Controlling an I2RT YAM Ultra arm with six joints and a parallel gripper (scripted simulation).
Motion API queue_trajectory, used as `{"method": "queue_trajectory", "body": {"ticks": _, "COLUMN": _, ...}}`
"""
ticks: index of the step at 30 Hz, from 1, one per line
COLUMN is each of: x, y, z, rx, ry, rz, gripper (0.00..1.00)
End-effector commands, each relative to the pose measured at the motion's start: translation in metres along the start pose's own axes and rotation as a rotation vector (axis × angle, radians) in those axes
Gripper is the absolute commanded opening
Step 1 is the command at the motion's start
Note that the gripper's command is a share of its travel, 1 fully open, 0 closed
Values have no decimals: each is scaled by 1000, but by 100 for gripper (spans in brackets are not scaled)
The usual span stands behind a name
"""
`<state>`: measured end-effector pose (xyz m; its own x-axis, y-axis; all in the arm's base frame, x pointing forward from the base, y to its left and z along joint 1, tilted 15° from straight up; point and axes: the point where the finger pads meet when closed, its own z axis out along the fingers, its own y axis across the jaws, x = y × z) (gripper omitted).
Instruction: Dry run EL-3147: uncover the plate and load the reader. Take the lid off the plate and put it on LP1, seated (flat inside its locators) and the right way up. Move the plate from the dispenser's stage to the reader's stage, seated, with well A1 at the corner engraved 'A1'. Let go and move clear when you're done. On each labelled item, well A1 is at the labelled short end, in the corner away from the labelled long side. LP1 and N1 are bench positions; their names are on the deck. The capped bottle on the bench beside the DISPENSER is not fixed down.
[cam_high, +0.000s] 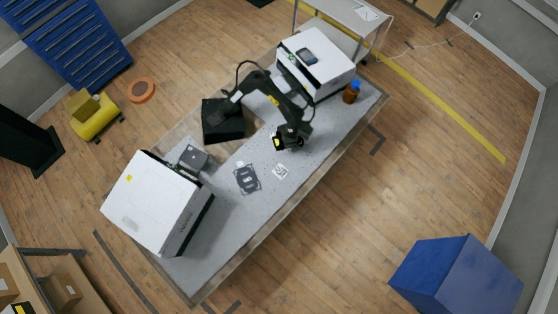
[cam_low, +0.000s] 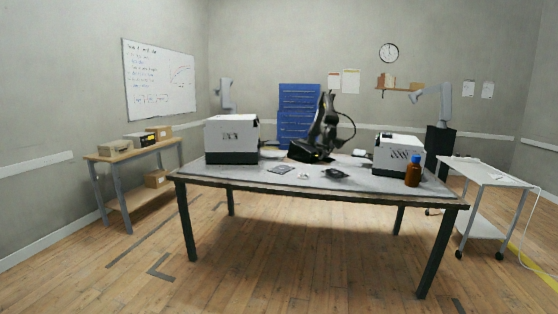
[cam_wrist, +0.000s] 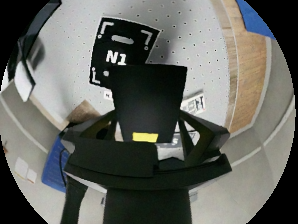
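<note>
My gripper (cam_high: 287, 141) hangs low over the middle of the bench, shut across a flat black lid (cam_wrist: 148, 99) that carries a small yellow label. In the wrist view the lid juts out between the fingers. The black N1 pad (cam_wrist: 127, 52) lies on the deck just beyond it and also shows from above (cam_high: 246, 179). The uncovered plate (cam_high: 306, 56) sits on the stage of the dispenser (cam_high: 317, 62). The reader (cam_high: 155, 202) stands at the other end of the bench, and its stage (cam_high: 194, 159) is out and bare. A second dark pad (cam_low: 336, 173) lies near the gripper; I cannot read its name.
The brown bottle with a blue cap (cam_high: 351, 92) stands on the bench beside the dispenser. The arm's black base (cam_high: 222, 121) sits at the back edge. A small white tag (cam_high: 280, 171) lies beside the N1 pad. A white cart (cam_low: 480, 175) stands off the bench's end.
</note>
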<state>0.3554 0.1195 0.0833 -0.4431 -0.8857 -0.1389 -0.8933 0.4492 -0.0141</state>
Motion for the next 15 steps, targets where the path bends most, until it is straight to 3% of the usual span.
{"method": "queue_trajectory", "body": {"ticks": 1, "x": 4, "y": -13, "z": -2, "rx": 6, "ry": -26, "rz": 62, "gripper": 85}}
{"method": "queue_trajectory", "body": {"ticks": 9, "x": 11, "y": -20, "z": -5, "rx": 6, "ry": -31, "rz": 132, "gripper": 85}}
{"method": "queue_trajectory", "body": {"ticks": 12, "x": 21, "y": -22, "z": 6, "rx": -14, "ry": -16, "rz": 169, "gripper": 85}}
{"method": "queue_trajectory", "body": {"ticks": 15, "x": 29, "y": -25, "z": 7, "rx": -20, "ry": -13, "rz": 205, "gripper": 85}}
